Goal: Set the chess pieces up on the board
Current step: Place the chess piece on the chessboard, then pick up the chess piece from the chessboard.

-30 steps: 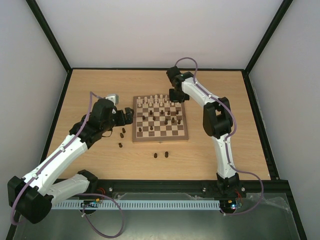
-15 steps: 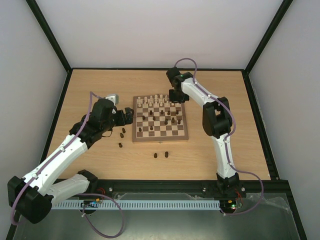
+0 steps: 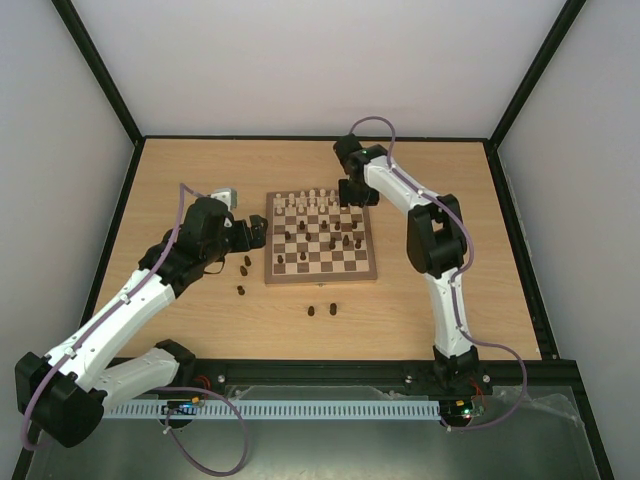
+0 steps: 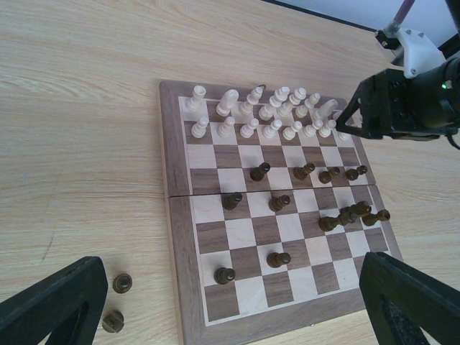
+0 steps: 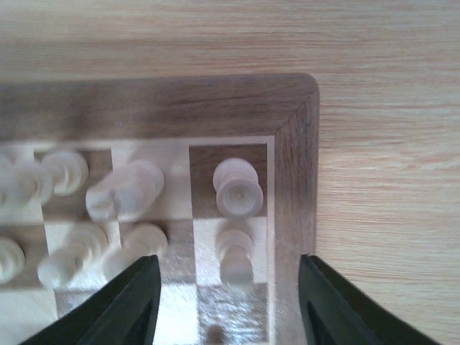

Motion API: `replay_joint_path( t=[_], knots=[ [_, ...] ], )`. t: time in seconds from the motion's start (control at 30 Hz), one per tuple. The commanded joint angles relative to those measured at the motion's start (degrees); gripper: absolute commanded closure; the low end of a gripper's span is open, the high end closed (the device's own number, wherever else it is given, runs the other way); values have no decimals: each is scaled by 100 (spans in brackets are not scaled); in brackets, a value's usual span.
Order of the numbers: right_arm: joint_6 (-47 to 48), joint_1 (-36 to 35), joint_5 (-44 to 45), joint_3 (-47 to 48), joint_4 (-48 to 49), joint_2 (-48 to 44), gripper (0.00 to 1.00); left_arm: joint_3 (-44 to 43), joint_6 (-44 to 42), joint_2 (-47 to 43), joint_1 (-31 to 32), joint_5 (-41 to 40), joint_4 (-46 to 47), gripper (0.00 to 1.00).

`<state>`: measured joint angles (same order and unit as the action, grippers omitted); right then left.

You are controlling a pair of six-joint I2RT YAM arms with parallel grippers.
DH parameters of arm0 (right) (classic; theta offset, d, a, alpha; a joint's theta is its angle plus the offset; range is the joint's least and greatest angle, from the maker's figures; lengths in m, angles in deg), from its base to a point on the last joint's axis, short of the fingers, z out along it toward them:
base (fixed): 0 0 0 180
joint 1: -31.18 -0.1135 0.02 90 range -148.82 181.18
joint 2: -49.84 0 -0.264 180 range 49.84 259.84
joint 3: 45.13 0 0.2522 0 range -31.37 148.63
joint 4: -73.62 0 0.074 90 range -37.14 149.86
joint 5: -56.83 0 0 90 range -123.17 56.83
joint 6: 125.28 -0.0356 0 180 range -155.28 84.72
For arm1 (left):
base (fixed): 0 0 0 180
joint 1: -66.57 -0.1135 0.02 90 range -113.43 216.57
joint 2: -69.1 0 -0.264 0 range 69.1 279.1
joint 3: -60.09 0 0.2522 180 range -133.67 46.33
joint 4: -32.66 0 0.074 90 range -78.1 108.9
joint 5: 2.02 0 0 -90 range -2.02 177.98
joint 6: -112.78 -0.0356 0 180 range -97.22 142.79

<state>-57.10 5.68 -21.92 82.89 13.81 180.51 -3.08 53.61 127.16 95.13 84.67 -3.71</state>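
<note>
- Top view: the board [image 3: 320, 279] lies in the middle of the tabletop [image 3: 200, 170].
  - Pale pieces [image 3: 315, 200] fill its two far rows, and dark pieces [image 3: 346, 241] stand scattered over the middle squares.
  - Five loose pieces [image 3: 240, 291], also dark, sit off the board: three by its left edge and two before its near edge.
  - The right claw [image 3: 352, 196] hangs over the far right corner, and the left claw [image 3: 258, 234] is just beside the left edge.
  - Risk: either arm, crossing the board low, may sweep the scattered dark pieces over.
- Left wrist view: the left claw's fingers [image 4: 54, 305] stand wide apart with nothing between them.
  - Two loose pieces lie near the left finger. A descent slightly off line would probably nudge one away rather than straddle it.
  - Several dark pieces crowd together near the board's right edge, so lifting one there would likely topple a neighbour.
- Right wrist view: the right claw's fingers [image 5: 136, 302] are apart and hold nothing.
  - A pale pawn [image 5: 236, 259] stands between them, with the corner piece [image 5: 237, 188] just beyond.
  - The neighbouring pale pieces stand close, so a sideways drift or a tilted withdrawal could tip the filled rows.
  - The blur hides how much clearance each finger has.
</note>
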Motion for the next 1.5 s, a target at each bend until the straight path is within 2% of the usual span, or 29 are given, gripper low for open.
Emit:
replay_joint_path(
  t=[0.0,0.07,0.2,0.27,0.5,0.67,0.77,0.97,1.17,1.47],
  knots=[
    [12,10,46,-339,-88,-726,37,2,-8,-90,-43,-98,63,1],
    [29,10,86,-698,74,-1090,26,0,27,-137,-43,-149,56,1],
    [-10,5,174,-1370,259,-1783,14,31,71,-251,-43,-200,59,1],
    [-23,10,155,-1707,341,-2111,2,25,77,-267,-43,-189,40,1],
    [-73,-7,-477,-3140,795,-3369,1,28,128,-579,-44,-276,-34,1],
    [-110,-62,-661,-3831,939,-3922,1,-23,204,-838,-43,-348,-198,1],
    [-157,-146,-755,-4193,1062,-4149,11,-12,263,-940,-43,-289,-307,1],
    [-288,-482,-706,-4659,1298,-4209,41,170,369,-1164,-43,-228,-440,1],
    [-305,-749,-429,-4576,1378,-3756,56,155,354,-1117,-43,-304,-484,1],
    [-273,-764,-20,-4337,1306,-3224,65,323,369,-971,-43,-255,-286,1]
  ],
)
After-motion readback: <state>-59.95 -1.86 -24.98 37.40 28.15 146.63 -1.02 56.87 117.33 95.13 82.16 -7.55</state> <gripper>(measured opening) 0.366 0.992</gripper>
